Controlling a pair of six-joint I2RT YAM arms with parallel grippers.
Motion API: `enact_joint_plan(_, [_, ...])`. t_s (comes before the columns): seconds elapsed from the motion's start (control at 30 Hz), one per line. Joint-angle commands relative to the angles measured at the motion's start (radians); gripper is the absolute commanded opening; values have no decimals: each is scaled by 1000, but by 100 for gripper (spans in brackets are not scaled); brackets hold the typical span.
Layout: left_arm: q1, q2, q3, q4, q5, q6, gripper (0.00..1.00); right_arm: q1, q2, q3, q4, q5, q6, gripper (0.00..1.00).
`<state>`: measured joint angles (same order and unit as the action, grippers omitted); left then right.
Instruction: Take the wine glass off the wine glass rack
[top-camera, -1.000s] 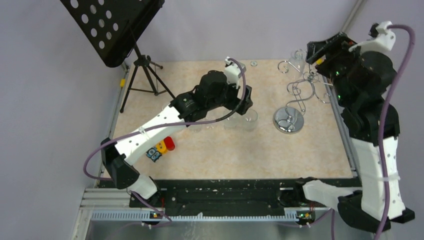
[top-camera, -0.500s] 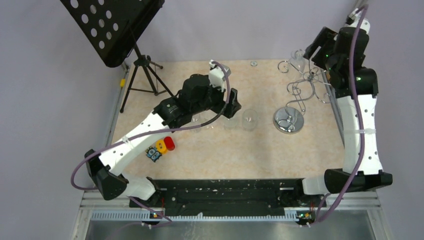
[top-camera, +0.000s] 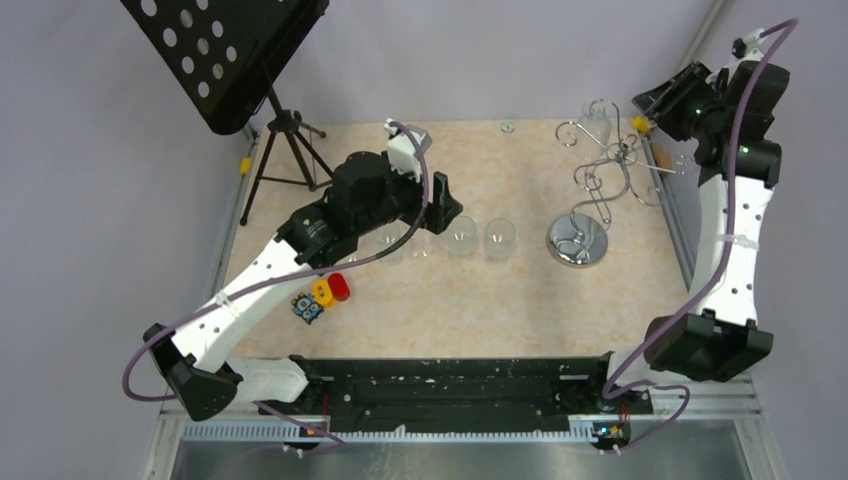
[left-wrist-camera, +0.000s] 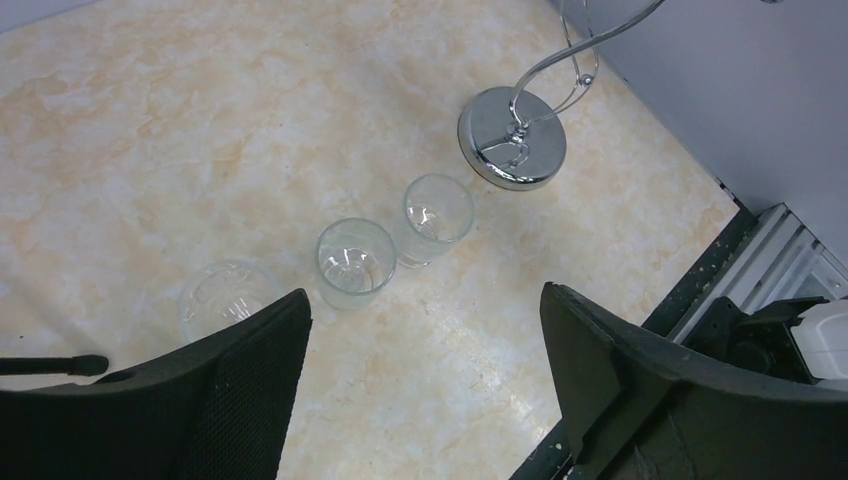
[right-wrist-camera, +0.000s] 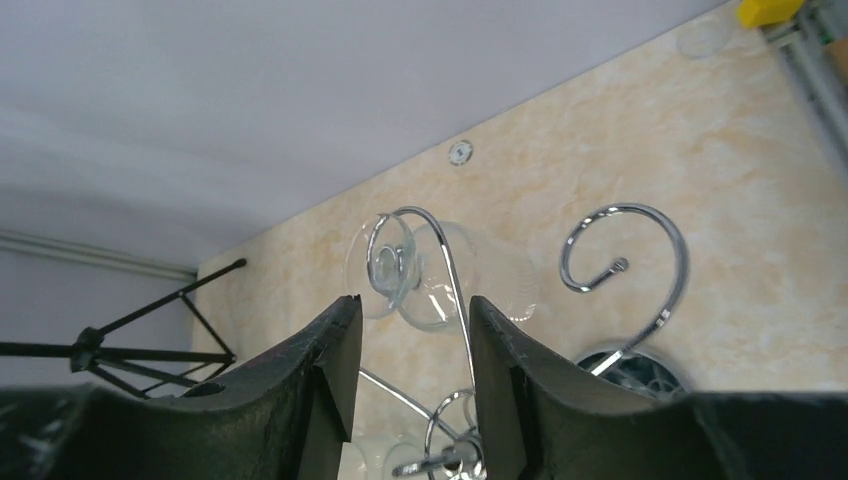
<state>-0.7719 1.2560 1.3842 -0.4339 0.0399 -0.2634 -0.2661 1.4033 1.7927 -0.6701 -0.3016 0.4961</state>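
The chrome wine glass rack (top-camera: 603, 178) stands at the back right on its round mirrored base (top-camera: 577, 240). One clear wine glass (top-camera: 596, 118) hangs upside down from a curled arm at the rack's far side. In the right wrist view this glass (right-wrist-camera: 440, 275) hangs just beyond my fingertips. My right gripper (top-camera: 655, 104) (right-wrist-camera: 412, 310) is open and empty, up beside the rack's top right. My left gripper (top-camera: 441, 205) (left-wrist-camera: 425, 300) is open and empty, above the table left of the rack. The rack's base also shows in the left wrist view (left-wrist-camera: 512, 138).
Several clear glasses stand in a row left of the base, among them two (top-camera: 461, 237) (top-camera: 499, 238); three show in the left wrist view (left-wrist-camera: 437, 215) (left-wrist-camera: 353, 262) (left-wrist-camera: 228, 295). A black music stand (top-camera: 228, 60) on a tripod (top-camera: 285, 150) fills the back left. Small coloured toys (top-camera: 322, 296) lie near the left arm.
My left gripper has drawn back to the left, away from the row of glasses. My right arm has stretched upright at the right edge, its gripper staying by the rack's top.
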Motion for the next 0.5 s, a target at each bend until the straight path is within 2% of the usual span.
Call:
enact_joint_plan(0.0, [6, -38, -16, 21, 41, -6, 86, -15, 69, -46, 107, -235, 67, 44])
enact_joint_plan(0.17, [11, -45, -19, 34, 85, 5, 81, -16, 86, -77, 136, -261, 72, 44])
enact_joint_plan(0.47, [16, -53, -25, 48, 116, 3, 79, -15, 101, -87, 163, -285, 78, 45])
